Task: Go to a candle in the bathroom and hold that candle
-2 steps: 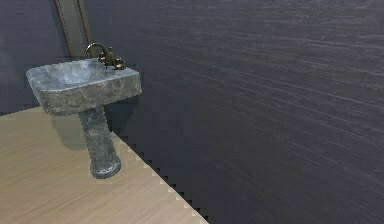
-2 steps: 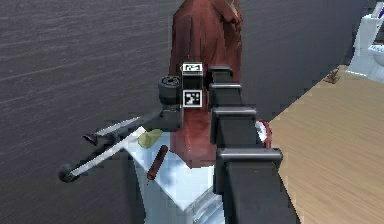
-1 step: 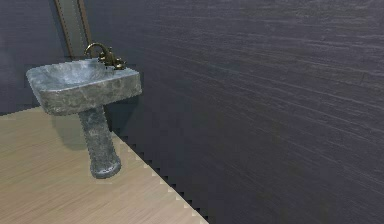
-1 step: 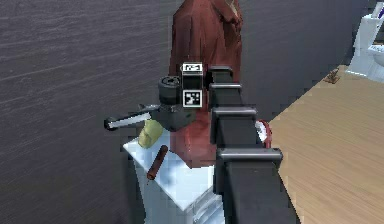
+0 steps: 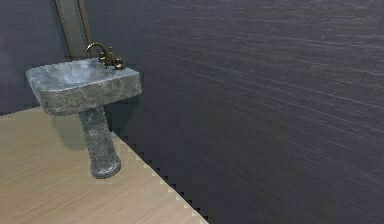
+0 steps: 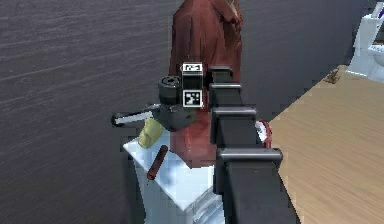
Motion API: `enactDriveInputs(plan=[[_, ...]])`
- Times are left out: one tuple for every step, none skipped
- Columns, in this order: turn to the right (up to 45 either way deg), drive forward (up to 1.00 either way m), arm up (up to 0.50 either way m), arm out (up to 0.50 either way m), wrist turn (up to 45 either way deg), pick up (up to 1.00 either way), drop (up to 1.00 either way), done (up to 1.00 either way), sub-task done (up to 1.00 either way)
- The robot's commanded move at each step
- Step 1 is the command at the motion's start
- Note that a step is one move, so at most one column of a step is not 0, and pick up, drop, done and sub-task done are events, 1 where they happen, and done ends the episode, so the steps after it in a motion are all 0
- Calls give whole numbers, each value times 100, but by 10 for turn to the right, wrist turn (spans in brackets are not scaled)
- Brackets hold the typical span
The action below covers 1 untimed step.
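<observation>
In the arm side view the dark arm rises from the bottom edge, and the gripper (image 6: 122, 119) points toward the view's left in front of the dark wall. Just under its fingers (image 6: 135, 117) is a short pale yellow cylinder (image 6: 150, 131), which could be the candle. It sits close above a white fixture (image 6: 172, 186). I cannot tell whether the gripper holds anything.
A thin red-brown stick (image 6: 157, 162) lies on the white fixture. A large dark red draped shape (image 6: 205, 50) stands behind the arm. A grey pedestal sink (image 5: 84, 88) with a faucet (image 5: 103, 53) stands by the dark wall. Wood floor (image 6: 330, 120) runs toward a white object (image 6: 368, 48).
</observation>
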Motion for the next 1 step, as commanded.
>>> enactDriveInputs(plan=[[0, 0, -26, 0, 0, 0, 0, 0, 0]])
